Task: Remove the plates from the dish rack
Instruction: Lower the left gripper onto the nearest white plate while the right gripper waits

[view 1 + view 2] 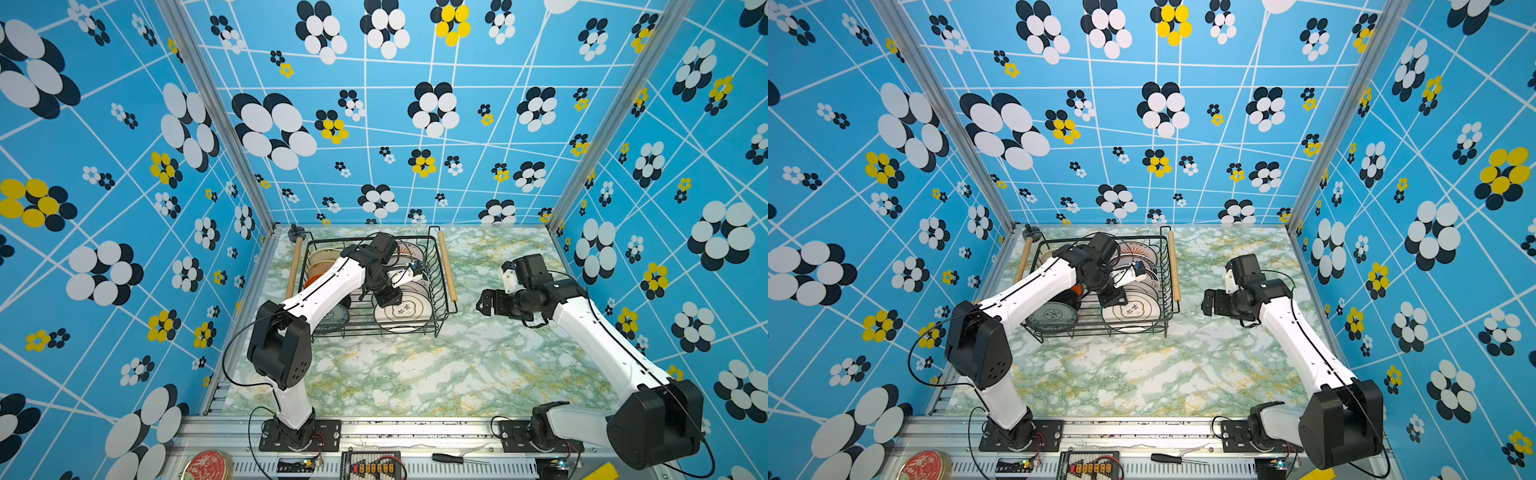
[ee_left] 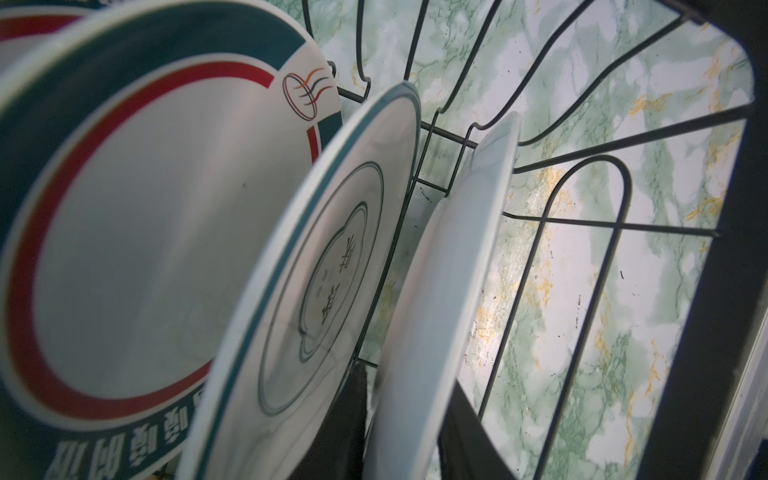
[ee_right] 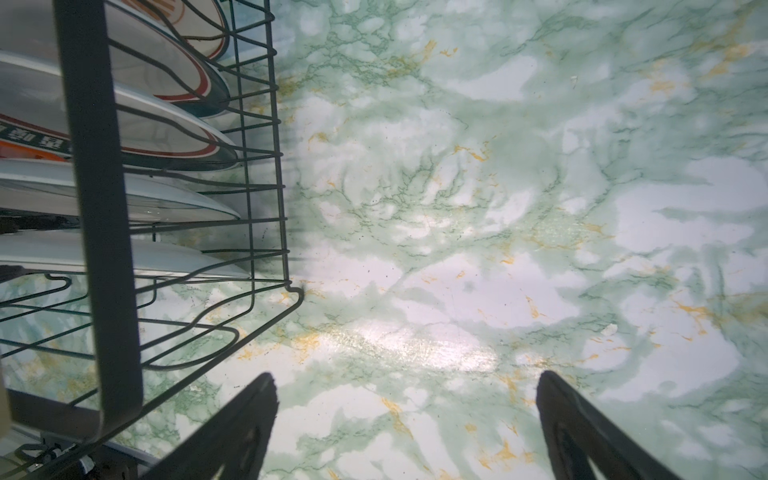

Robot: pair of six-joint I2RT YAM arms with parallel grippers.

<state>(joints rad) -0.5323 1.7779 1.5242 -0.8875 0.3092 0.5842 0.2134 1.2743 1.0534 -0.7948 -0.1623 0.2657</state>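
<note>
The black wire dish rack (image 1: 390,332) (image 1: 1100,332) (image 3: 99,208) stands at the back of the marble table, and several plates stand upright in it. In both top views my left gripper (image 1: 392,301) (image 1: 1115,300) reaches down into the rack at the top rim of the front white plate (image 1: 401,313) (image 1: 1133,311). The left wrist view shows that gripper (image 2: 409,382) with one dark finger at each face of this plate (image 2: 449,270), closing on its rim. Behind it stand a clover-print plate (image 2: 332,257) and a red-ringed plate (image 2: 145,216). My right gripper (image 1: 484,301) (image 1: 1206,301) (image 3: 405,382) hangs open over bare table to the right of the rack.
Tan and orange plates (image 1: 320,259) and a blue-grey patterned plate (image 1: 334,318) fill the rack's left side. On the front rail lie a red round tin (image 1: 208,467) and a screwdriver (image 1: 453,458). Patterned walls close in three sides.
</note>
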